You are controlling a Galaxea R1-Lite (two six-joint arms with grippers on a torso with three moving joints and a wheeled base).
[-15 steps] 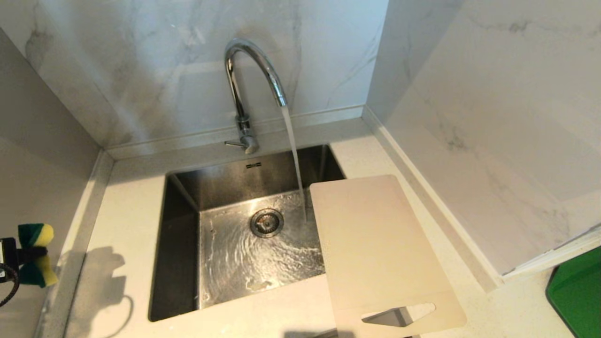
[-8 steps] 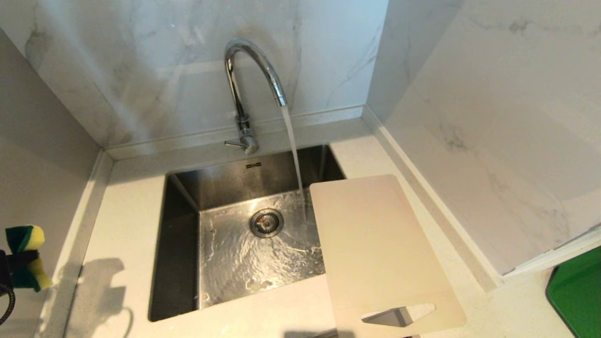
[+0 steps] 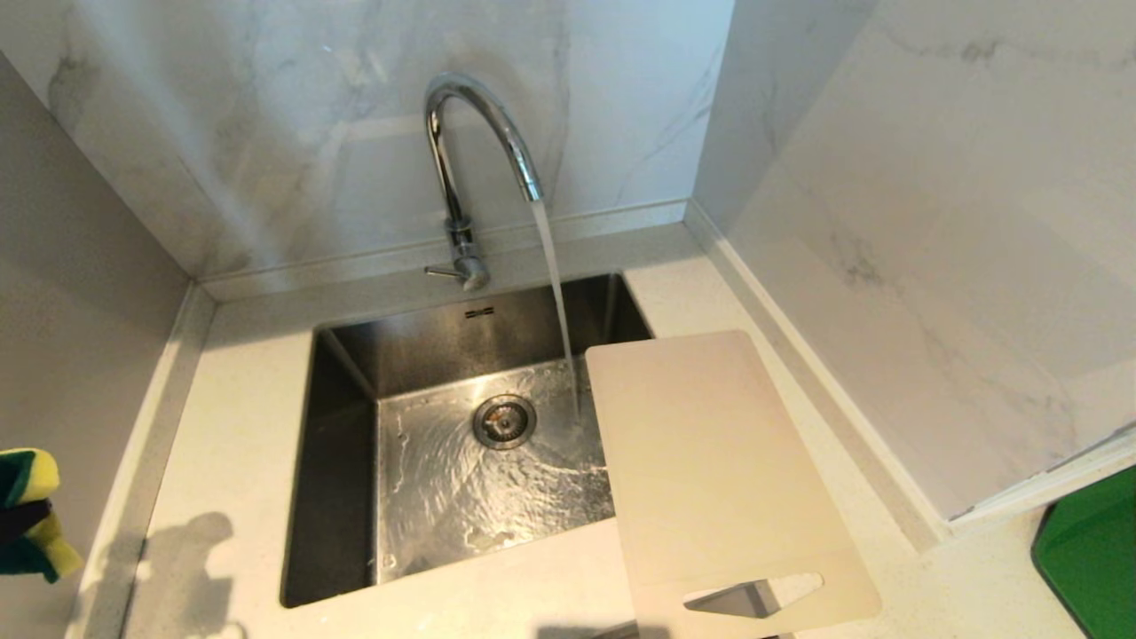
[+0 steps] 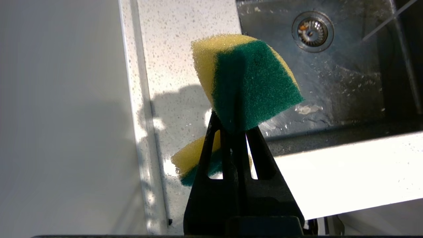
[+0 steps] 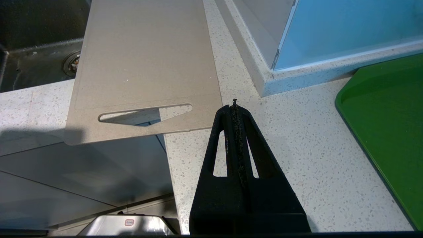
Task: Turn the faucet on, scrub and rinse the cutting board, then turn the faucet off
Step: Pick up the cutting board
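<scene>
At about eight o'clock in the head view, our left pincer (image 4: 235,127) is clamped on a yellow-and-green scrub sponge (image 3: 27,515), above the pale speckled surface (image 3: 231,417). Our right pincer (image 5: 234,107), pressed shut and empty, hangs over the surface just beside the handle end of the thin off-white plastic cutting board (image 3: 710,470). That board lies at five o'clock, across the steel sink (image 3: 337,461) and its right rim, well apart from the sponge. At twelve o'clock, the tall chrome gooseneck faucet (image 3: 470,133) pours water (image 3: 555,284) into the sink.

Right gripper (image 5: 234,103) closed, empty, above speckled counter (image 5: 297,138). Cutting board (image 5: 145,62) overhung the counter edge. Green tray (image 5: 386,112) alongside.
</scene>
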